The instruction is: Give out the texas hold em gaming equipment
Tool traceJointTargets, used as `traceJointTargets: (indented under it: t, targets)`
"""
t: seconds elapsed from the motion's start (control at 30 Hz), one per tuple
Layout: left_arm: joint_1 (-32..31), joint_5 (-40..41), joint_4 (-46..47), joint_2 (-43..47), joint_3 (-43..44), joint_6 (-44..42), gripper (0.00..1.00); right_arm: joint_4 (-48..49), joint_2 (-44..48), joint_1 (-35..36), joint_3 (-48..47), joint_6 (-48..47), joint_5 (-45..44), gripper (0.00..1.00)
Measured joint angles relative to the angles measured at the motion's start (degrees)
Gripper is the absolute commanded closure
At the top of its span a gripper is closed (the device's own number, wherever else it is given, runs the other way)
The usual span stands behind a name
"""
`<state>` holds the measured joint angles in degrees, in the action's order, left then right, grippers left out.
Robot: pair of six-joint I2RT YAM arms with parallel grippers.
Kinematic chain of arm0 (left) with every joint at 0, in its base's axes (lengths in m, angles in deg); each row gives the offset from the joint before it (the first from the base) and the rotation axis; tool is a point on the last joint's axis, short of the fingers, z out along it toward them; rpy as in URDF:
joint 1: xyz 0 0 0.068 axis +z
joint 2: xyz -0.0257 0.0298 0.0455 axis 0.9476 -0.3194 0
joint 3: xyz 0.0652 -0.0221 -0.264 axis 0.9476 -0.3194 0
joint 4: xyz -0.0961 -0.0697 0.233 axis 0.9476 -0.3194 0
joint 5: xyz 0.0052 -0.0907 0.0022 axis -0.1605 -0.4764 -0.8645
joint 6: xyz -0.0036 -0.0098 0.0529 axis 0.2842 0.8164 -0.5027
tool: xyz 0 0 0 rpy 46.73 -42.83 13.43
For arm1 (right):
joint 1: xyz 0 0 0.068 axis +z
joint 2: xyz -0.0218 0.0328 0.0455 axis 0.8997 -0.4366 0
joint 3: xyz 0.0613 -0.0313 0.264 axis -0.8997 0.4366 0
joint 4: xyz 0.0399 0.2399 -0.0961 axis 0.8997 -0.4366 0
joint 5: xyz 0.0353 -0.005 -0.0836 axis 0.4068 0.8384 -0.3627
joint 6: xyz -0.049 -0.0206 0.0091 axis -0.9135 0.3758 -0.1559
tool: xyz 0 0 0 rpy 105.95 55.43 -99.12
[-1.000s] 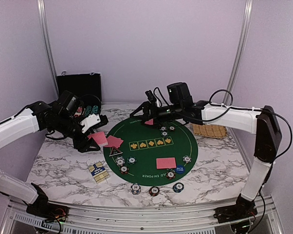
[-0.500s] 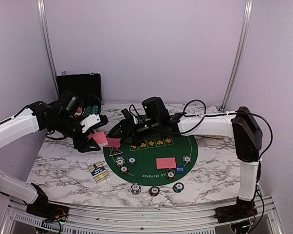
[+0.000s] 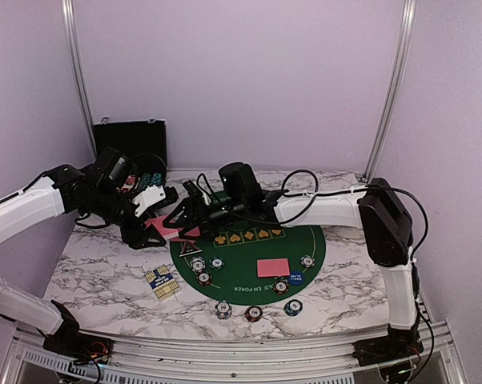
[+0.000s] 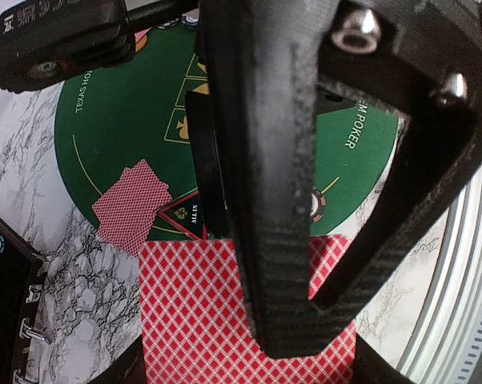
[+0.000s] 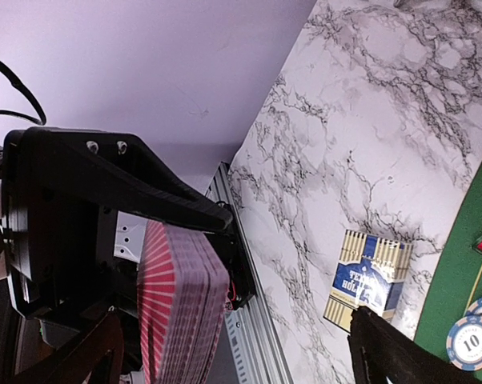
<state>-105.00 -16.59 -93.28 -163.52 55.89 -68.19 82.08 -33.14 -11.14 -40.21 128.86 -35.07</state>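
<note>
My left gripper (image 3: 150,218) is shut on a deck of red-backed playing cards (image 4: 201,320), held above the left rim of the round green mat (image 3: 249,244). In the right wrist view the deck (image 5: 181,304) shows edge-on, ahead of my open right gripper (image 5: 233,360). From above, the right gripper (image 3: 182,212) sits close beside the deck (image 3: 162,228), and I cannot tell if they touch. Two face-down cards (image 4: 133,204) and a black triangular button (image 4: 181,220) lie on the mat below. More cards (image 3: 273,267), a blue button (image 3: 295,278) and several chips (image 3: 198,264) rest on the mat.
Three chips (image 3: 223,309), (image 3: 254,313), (image 3: 291,307) lie on the marble in front of the mat. A blue and tan card box (image 3: 161,282) lies left of it, also in the right wrist view (image 5: 369,276). A black hinged case (image 3: 130,140) stands open at the back left.
The right arm has swung left across the mat, from the back right to beside the deck in the left gripper. The left arm and its deck have stayed put.
</note>
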Motion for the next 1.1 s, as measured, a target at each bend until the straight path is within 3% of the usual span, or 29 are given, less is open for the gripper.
traceJointTargets:
  t: [0.43,0.73,1.1]
  targets:
    - [0.00,-0.42,0.04,-0.50,0.13,0.04,1.00,3.67,-6.49,1.33,-7.34,3.72,3.04,0.07]
    - [0.00,-0.37,-0.04,-0.50,0.13,0.04,1.00,3.28,-9.40,1.46,-9.42,4.79,4.13,0.19]
    - [0.00,-0.31,-0.13,-0.50,0.00,0.04,1.00,4.26,-8.63,0.17,-7.82,5.07,5.03,0.27]
